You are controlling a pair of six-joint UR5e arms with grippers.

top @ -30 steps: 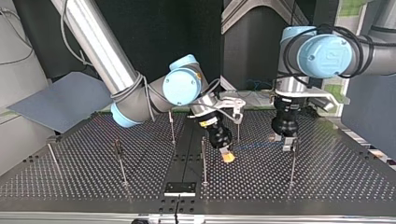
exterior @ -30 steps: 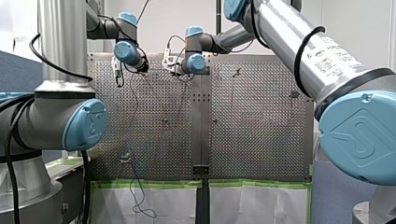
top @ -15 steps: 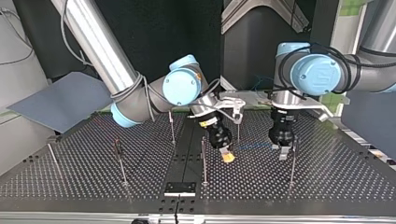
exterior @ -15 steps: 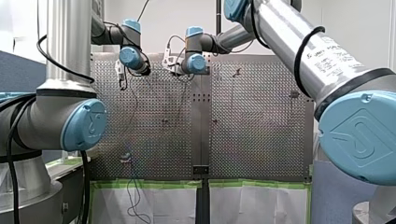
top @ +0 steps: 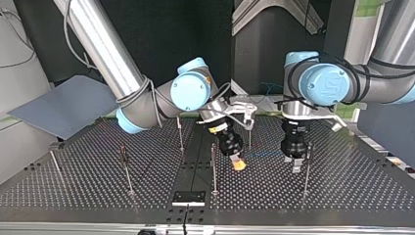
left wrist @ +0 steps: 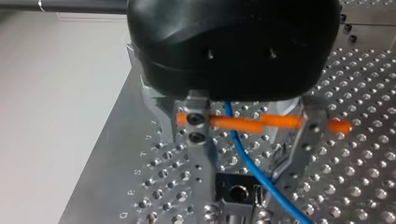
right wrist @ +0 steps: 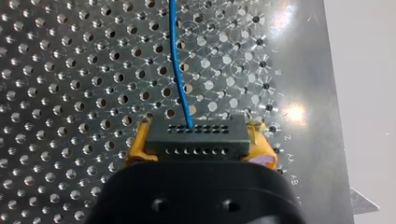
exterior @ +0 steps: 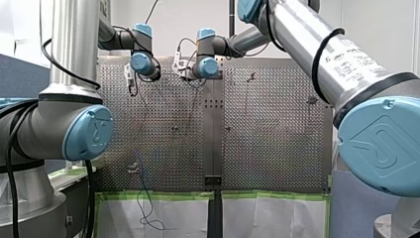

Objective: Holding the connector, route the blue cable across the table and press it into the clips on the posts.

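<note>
Perforated metal bench [top: 342,191] w/ plain centre strip [top: 193,161], small black block [top: 188,198] at top view's near edge, thin upright posts [top: 214,169] either side, blue cable [exterior: 142,193] crossing it & dropping off front view's near edge.

On my right gripper [right wrist: 198,145] the pads [right wrist: 136,145] are yellow; the connector [right wrist: 196,133] is black, dotted with two rows of small holes. The cable [right wrist: 179,70] is blue. The table [right wrist: 60,93] is silver, perforated all over. My left gripper [left wrist: 247,179] is black with bare metal fingers [left wrist: 198,137] and an orange bar [left wrist: 247,122].
</note>
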